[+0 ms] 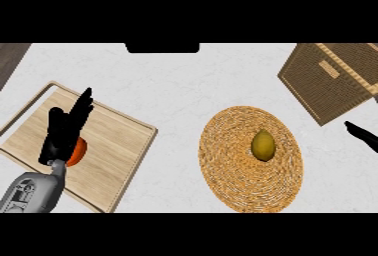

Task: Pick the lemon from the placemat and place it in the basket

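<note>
A: Where's your lemon (263,145)?

B: Right in the middle of the round woven placemat (221,170), long axis pointing away from you, toward the far edge of the counter.

A: Which hand should you use?

B: Your right hand (363,135). It shows at the right edge, just off the mat, though you can't tell its finger state. The lemon lies to its left. Your left hand (65,131), fingers straight, rests over the wooden board (118,145), well apart. The basket (325,85) sits beyond the mat, far right.
</note>
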